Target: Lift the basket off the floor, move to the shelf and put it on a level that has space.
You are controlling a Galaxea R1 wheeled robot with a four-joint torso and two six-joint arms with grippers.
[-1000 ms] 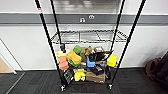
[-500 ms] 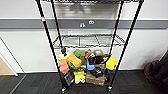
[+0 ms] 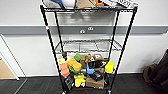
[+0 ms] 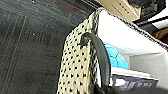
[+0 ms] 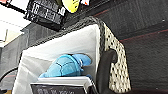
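The black wire shelf (image 3: 51, 47) stands straight ahead against the white wall. Its middle level (image 3: 87, 46) is a bare silvery grid. The beige woven basket (image 4: 75, 65) with pale lining hangs above the dark carpet floor (image 4: 30, 50). One dark handle loop (image 4: 100, 55) runs taut to my left gripper (image 4: 102, 91), which is shut on it. In the right wrist view the basket (image 5: 75, 42) holds a blue plush toy (image 5: 65, 66) and a flat box. Its other handle (image 5: 105, 67) leads to my right gripper (image 5: 100, 91), shut on it.
The top tier (image 3: 85, 3) is crowded with things. Colourful toys and boxes (image 3: 85, 70) pile up on the bottom tier. A dark brown bulky object (image 3: 157, 72) sits on the carpet at the right. A tan wooden panel stands at the far left.
The whole head picture has slid downward and the shelf looks slightly smaller, so the camera has moved; the top tier's load now shows.
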